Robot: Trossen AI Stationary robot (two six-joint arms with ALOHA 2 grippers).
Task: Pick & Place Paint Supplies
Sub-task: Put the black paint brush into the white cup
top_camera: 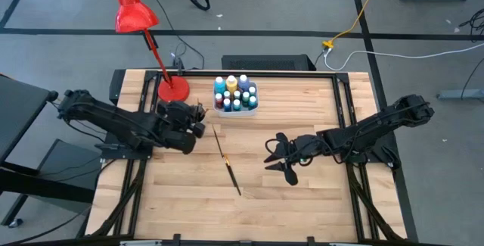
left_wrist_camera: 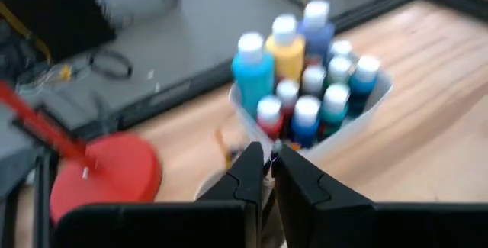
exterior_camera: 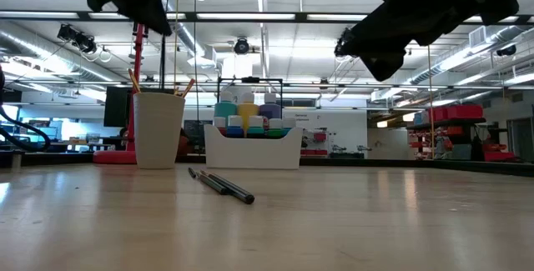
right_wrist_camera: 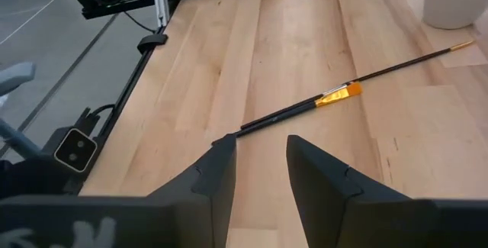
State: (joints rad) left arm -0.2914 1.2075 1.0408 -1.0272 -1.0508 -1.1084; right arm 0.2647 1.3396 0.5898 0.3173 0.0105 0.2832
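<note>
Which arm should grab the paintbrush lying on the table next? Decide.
Right. The right hand is open, aimed at the paintbrush just ahead. The left hand is shut, hovering near the white cup.

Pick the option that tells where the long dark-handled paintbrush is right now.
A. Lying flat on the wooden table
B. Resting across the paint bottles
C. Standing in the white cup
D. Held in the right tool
A: the long dark-handled paintbrush lies flat on the wooden table, ahead of the right tool, whose fingers stand apart with nothing between them.
</note>
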